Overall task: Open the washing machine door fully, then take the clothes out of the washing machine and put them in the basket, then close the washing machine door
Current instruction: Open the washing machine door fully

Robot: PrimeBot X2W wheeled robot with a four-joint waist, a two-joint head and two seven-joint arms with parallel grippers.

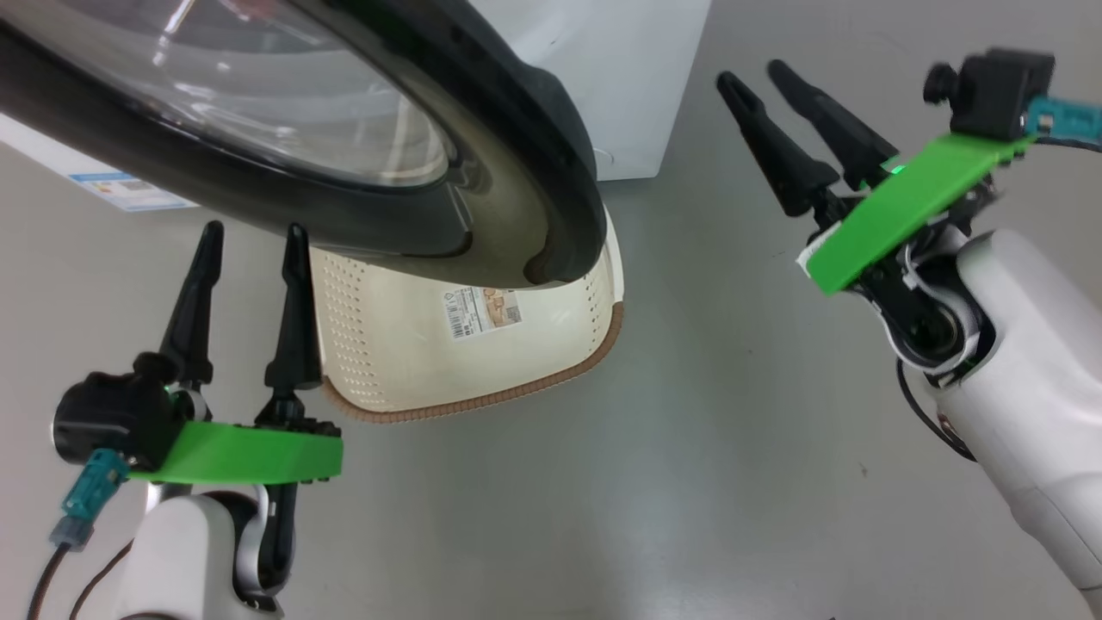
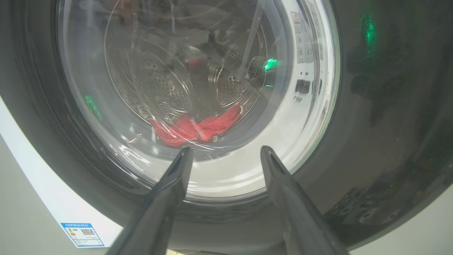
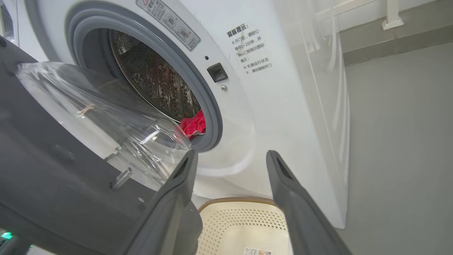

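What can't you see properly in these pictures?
Clothes: right wrist view, mostly hidden by the washing machine door and grey ring; how many is unclear.
Basket: head view, far part covered by that door.
Basket label: head view, print too small to read.

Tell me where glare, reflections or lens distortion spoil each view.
Head view: pale streaks of glare cross the washing machine door window. Left wrist view: green reflections dot its glass and glossy rim, the clothes warped behind it. Right wrist view: wide-angle bend curves the washing machine front; the basket looks sharp.
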